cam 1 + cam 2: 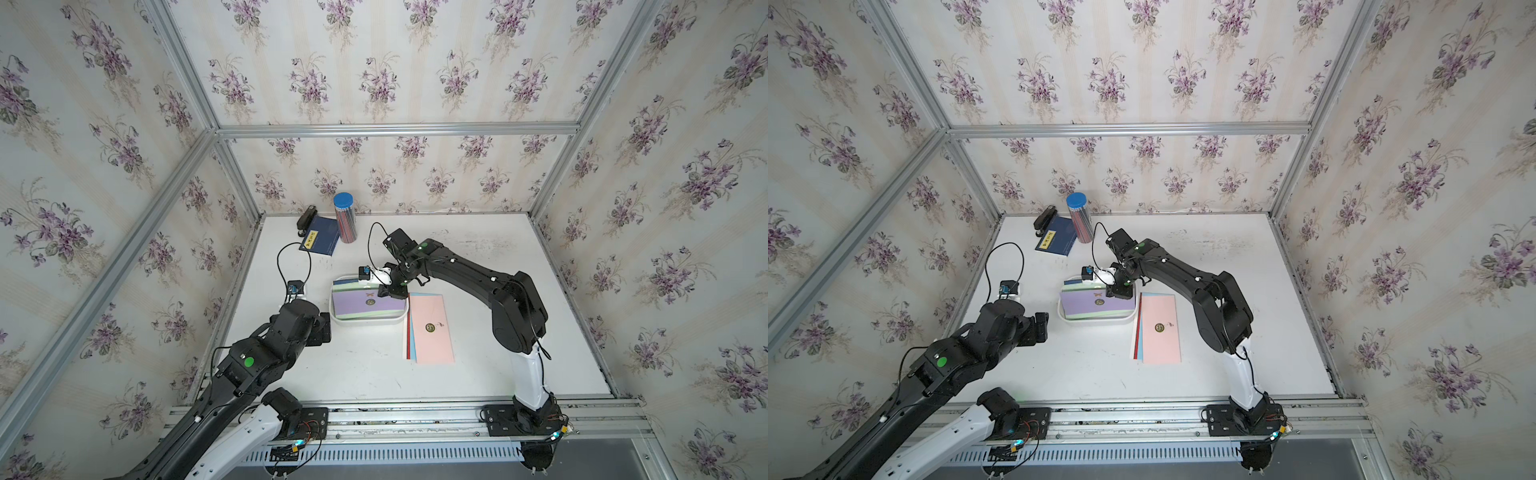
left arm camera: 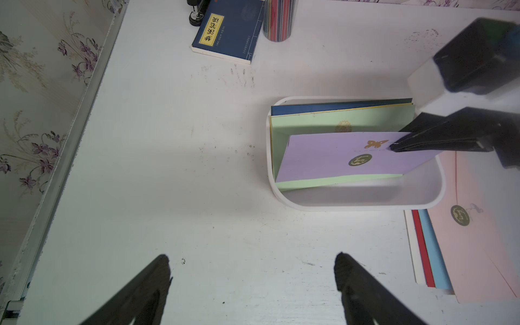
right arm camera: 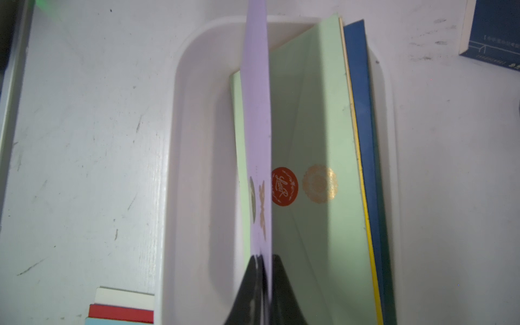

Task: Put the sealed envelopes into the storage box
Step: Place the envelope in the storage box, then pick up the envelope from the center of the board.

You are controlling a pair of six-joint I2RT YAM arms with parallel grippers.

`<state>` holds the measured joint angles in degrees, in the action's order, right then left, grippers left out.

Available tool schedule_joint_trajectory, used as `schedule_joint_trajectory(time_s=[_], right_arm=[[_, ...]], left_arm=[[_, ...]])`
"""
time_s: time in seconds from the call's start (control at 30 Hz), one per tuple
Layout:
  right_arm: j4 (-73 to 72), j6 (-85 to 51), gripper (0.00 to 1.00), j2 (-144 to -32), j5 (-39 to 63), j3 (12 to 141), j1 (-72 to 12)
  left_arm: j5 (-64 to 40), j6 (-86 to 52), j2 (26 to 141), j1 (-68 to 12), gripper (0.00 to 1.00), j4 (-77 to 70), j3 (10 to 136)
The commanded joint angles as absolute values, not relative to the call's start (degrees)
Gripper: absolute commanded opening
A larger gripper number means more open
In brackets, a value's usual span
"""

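Note:
The white storage box [image 1: 365, 322] sits mid-table with a green envelope [image 3: 312, 112] and a dark blue one [image 3: 358, 84] lying in it. A lavender envelope [image 1: 357, 305] slants over them, one end raised above the box's right rim. My right gripper [image 3: 266, 256] is shut on that raised end, a finger on each face. To the right of the box a pink envelope [image 1: 432, 328] tops a stack on the table, with red, blue and white edges showing. My left gripper [image 2: 251, 259] hangs open over bare table, left of the box, holding nothing.
At the back left stand a navy booklet [image 1: 320, 241] with a yellow label, a clear blue-lidded pencil tube [image 1: 345, 218] and a black stapler [image 1: 306, 218]. An aluminium frame rail borders the table on the left [image 2: 70, 126].

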<state>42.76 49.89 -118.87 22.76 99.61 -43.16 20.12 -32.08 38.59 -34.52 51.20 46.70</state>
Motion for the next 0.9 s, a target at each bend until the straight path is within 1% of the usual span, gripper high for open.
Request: schedule_joint_trajectory(time_s=[0.0,0.07,0.17,0.3,0.4,0.5,0.57,0.63,0.7,0.77,0.8,0.87], right_arm=[[40.02,48.03,0.23,-118.7,20.47,99.82,-43.15],[37.86,46.47,0.31,-117.94,20.78,99.39,-43.07],[34.43,45.47,0.37,-116.41,20.55,98.34,-43.07],[30.22,41.85,0.38,-114.92,15.15,98.24,-42.82],[25.7,35.25,0.38,-112.06,13.42,96.77,-41.57],[17.32,25.56,0.39,-105.16,14.31,89.03,-39.57],[8.88,16.78,0.4,-98.21,14.72,78.86,-37.54],[1.76,9.27,0.41,-91.76,14.92,68.2,-35.26],[-3.56,1.54,0.42,-85.36,12.88,58.11,-33.44],[-7.57,-6.23,0.42,-78.22,11.41,47.58,-31.65],[-8.82,-10.22,0.42,-75.32,9.97,43.62,-29.28],[-9.6,-17.31,0.42,-68.79,6.21,35.66,-27.74]], left_arm=[[20.97,-32.17,38.5,-34.51,0.93,50.18,46.67],[20.92,-32.17,38.5,-34.48,0.93,50.09,46.63],[20.84,-32.14,38.67,-34.5,0.93,50.08,46.58],[20.93,-32.19,38.67,-34.62,0.94,50.03,46.58],[20.64,-32.1,38.76,-34.62,0.94,49.85,46.47],[18.43,-31.27,39.32,-34.79,0.93,49.0,46.24],[13.75,-29.67,40.17,-34.8,0.92,47.57,46.23],[6.81,-27.36,41.92,-34.8,0.9,46.26,46.69],[0.41,-25.45,44.74,-34.8,0.85,46.61,48.3],[-4.17,-23.84,48.55,-34.94,0.74,47.56,50.39],[-5.72,-23.48,49.95,-35.16,0.71,47.13,50.78],[-7.83,-23.42,52.5,-36.56,0.59,45.35,50.85]])
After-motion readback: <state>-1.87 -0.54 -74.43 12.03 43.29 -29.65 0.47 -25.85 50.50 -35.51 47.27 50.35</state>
